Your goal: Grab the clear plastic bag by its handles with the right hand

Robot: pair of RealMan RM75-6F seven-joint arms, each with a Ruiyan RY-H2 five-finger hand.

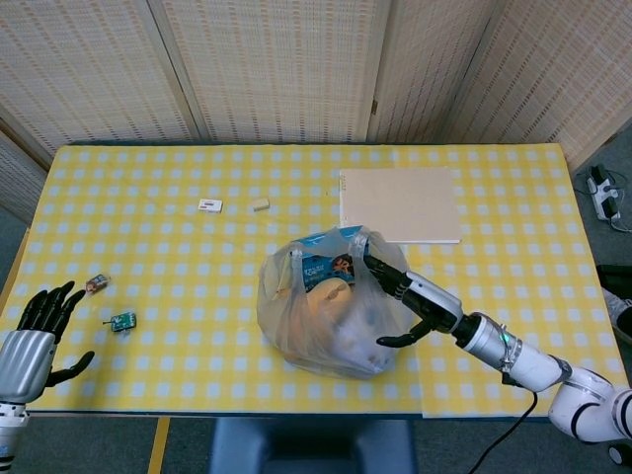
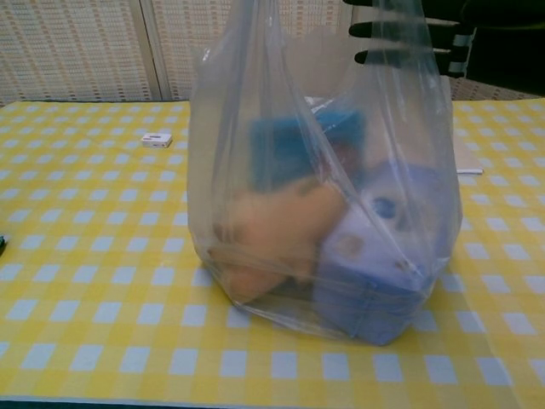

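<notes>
The clear plastic bag [image 1: 331,311] stands in the middle of the yellow checked table, filled with a blue packet, an orange item and a bluish roll; it fills the chest view [image 2: 324,187]. Its two handles [image 1: 355,237] stick up at the top. My right hand [image 1: 410,301] reaches in from the right with fingers spread, its fingertips [image 1: 370,259] at the right handle and thumb low against the bag's side. In the chest view its fingertips [image 2: 383,30] show dark behind the bag's top. My left hand [image 1: 35,341] rests open at the front left, away from the bag.
A beige board [image 1: 398,203] lies behind the bag on the right. A small white box [image 1: 209,205] and a pale piece [image 1: 260,204] lie at the back. Two small items [image 1: 122,320] [image 1: 96,284] sit near my left hand.
</notes>
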